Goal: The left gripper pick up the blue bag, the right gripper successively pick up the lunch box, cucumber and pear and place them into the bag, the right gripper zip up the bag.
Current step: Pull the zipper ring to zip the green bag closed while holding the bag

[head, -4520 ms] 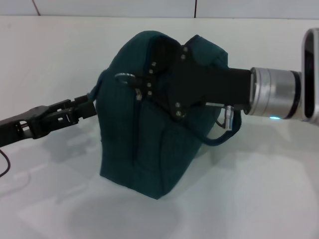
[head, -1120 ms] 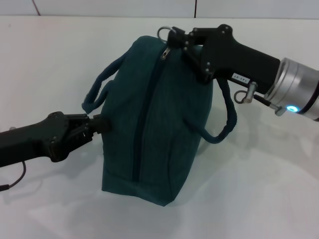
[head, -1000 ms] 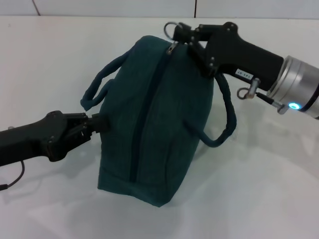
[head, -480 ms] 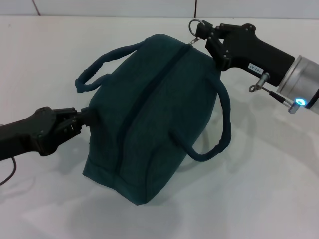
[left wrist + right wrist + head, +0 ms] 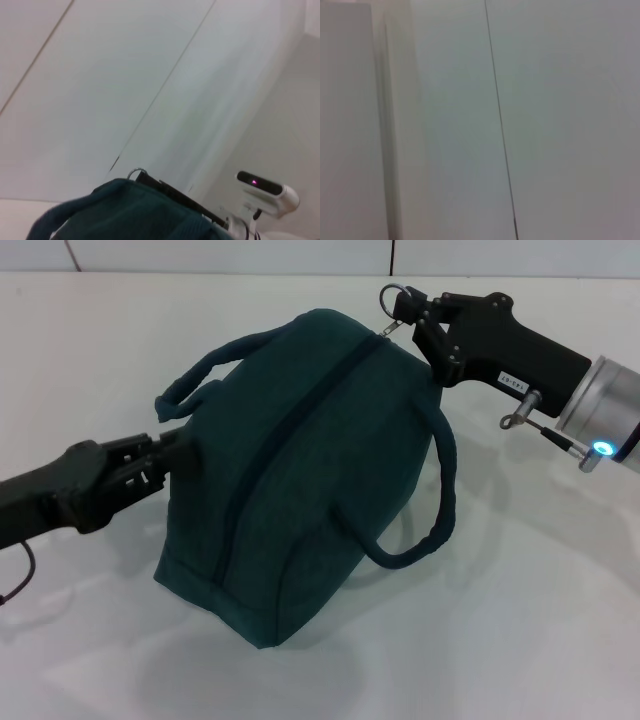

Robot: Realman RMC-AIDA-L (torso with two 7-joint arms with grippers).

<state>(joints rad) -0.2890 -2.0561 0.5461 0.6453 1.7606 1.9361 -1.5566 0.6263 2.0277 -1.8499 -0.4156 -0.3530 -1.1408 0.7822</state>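
The blue bag [image 5: 300, 470] stands tilted on the white table [image 5: 520, 630], its zip line closed along the top. My left gripper [image 5: 165, 452] is shut on the fabric of the bag's left end, below one loop handle [image 5: 215, 360]. At the bag's far right end my right gripper [image 5: 412, 315] is shut on the ring zip pull [image 5: 393, 295]. The other handle [image 5: 435, 500] hangs down on the right. In the left wrist view the bag top [image 5: 130, 210] and the ring zip pull [image 5: 135, 172] show. The lunch box, cucumber and pear are out of view.
Bare white table surface lies all around the bag, with a tiled wall edge [image 5: 390, 255] behind. A thin cable [image 5: 15, 580] hangs off the left arm. The right wrist view shows only a pale wall [image 5: 520, 125].
The right gripper has moved with the zip pull from the bag's middle to its far right end, closing the zip. In the last second the bag tipped and its base slid left.
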